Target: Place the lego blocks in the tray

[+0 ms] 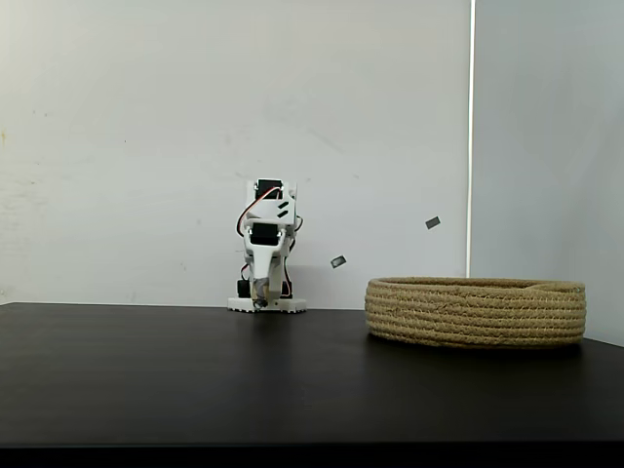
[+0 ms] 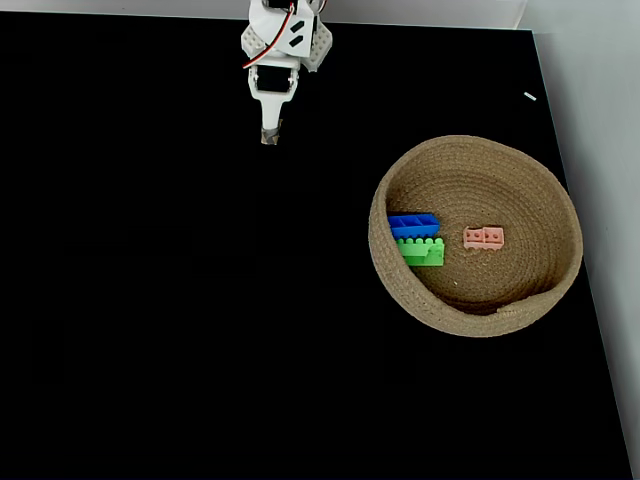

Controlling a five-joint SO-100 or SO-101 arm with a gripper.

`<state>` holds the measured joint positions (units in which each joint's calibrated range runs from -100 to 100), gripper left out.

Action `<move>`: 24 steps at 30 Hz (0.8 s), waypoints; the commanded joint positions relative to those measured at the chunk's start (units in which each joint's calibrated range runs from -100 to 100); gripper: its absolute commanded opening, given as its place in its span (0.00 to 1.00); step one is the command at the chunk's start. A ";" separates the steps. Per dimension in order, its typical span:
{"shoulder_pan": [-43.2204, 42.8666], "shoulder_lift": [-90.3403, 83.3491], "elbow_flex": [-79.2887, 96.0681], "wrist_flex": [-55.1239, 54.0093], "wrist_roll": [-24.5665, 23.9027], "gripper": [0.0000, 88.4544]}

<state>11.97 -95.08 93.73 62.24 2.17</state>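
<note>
A fixed view from above shows you all three bricks inside the coiled tan rope tray (image 2: pixel 560 200), well apart from the closed, empty fingers (image 2: pixel 268 137).

arm base (image 2: pixel 290 15) cut off by top edge, tray (image 1: pixel 476 312) wall hiding bricks

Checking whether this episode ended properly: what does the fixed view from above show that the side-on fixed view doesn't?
From above: the blue brick, green brick and salmon-orange brick lie inside the basket. Side-on: the basket's wall hides its contents; the white wall stands behind. Both: the gripper, apart from the basket, over the black table.
</note>
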 commanded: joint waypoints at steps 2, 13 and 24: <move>0.31 -3.72 0.71 -0.14 -0.15 0.00; -0.18 -3.72 0.71 -0.31 -0.54 0.00; -1.09 -3.72 0.80 -0.31 -0.34 0.00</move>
<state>11.56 -98.30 94.17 62.32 1.39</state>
